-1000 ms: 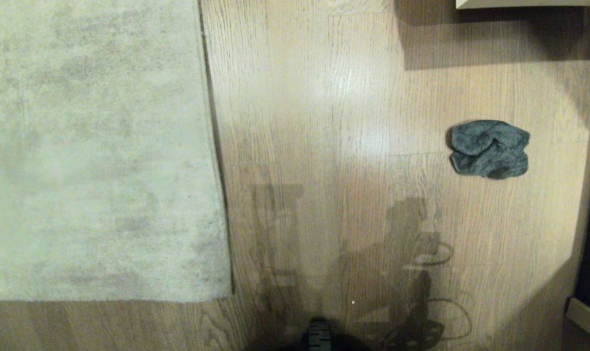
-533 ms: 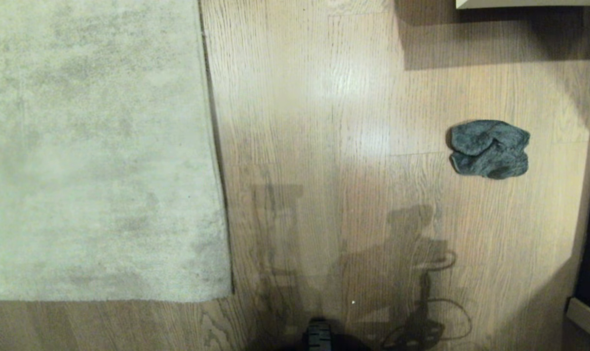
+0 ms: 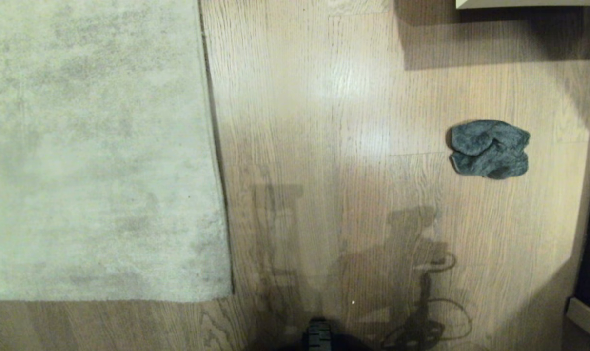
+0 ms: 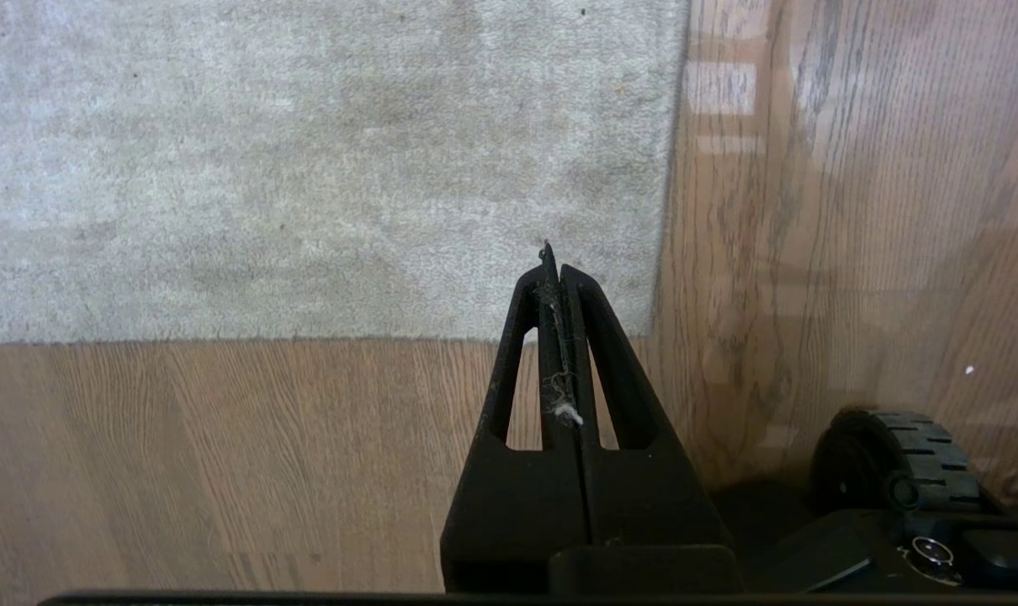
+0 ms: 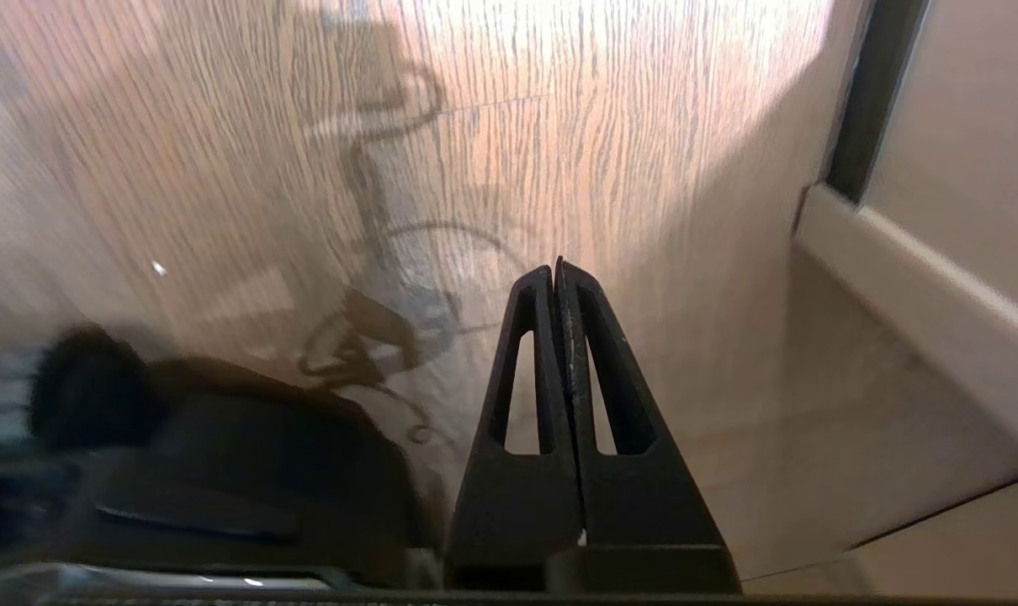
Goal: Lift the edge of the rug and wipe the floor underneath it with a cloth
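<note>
The pale mottled rug (image 3: 95, 146) lies flat on the left of the head view, its right edge running up the wood-grain floor (image 3: 324, 122). The dark grey-teal cloth (image 3: 489, 148) sits crumpled on bare floor at the right, well apart from the rug. Neither arm shows in the head view; only their shadows fall on the floor. In the left wrist view my left gripper (image 4: 553, 257) is shut with nothing but a bit of lint in it, above the rug (image 4: 324, 160) near its corner. My right gripper (image 5: 556, 271) is shut and empty over bare floor (image 5: 559, 126); the cloth is out of that view.
A pale cabinet base (image 3: 529, 4) casts a shadow at the top right. A dark frame and light skirting (image 3: 587, 312) stand at the right edge; the skirting (image 5: 921, 286) also shows near my right gripper. My base wheel (image 3: 318, 336) sits at the bottom centre.
The right arm's shadow on the floor has shifted slightly. The rug and the cloth have not moved.
</note>
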{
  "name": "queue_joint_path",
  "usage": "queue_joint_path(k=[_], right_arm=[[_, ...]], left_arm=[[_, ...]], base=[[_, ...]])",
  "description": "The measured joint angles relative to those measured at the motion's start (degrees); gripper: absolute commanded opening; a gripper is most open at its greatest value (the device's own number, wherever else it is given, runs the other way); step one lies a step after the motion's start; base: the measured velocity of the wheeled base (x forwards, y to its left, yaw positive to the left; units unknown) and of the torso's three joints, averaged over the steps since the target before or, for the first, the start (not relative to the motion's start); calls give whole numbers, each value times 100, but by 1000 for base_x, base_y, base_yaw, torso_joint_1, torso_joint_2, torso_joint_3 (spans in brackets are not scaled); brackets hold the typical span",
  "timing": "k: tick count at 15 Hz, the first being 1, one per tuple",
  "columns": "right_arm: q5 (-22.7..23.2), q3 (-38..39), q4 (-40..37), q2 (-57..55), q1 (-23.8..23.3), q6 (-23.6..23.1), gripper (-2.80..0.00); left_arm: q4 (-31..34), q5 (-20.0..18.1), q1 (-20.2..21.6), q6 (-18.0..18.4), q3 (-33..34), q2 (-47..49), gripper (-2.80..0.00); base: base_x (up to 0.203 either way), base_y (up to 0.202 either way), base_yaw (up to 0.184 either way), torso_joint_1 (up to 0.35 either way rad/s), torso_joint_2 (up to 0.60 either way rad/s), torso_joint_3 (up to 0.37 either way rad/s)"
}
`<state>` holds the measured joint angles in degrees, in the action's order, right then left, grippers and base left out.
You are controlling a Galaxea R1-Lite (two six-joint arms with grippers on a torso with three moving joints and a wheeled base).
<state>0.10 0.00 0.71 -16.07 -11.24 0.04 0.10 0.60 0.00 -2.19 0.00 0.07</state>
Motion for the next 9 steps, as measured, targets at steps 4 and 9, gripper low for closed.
queue_joint_path(k=[4, 9], right_arm=[[-2, 0, 4, 0, 2, 58, -280], [-2, 0, 4, -1, 2, 56, -280]], left_arm=[[0, 1, 0, 0, 0, 0, -280], [0, 0, 0, -1, 0, 0, -280]], base=[[0, 0, 0, 0, 0, 0], [0, 0, 0, 0, 0, 0]])
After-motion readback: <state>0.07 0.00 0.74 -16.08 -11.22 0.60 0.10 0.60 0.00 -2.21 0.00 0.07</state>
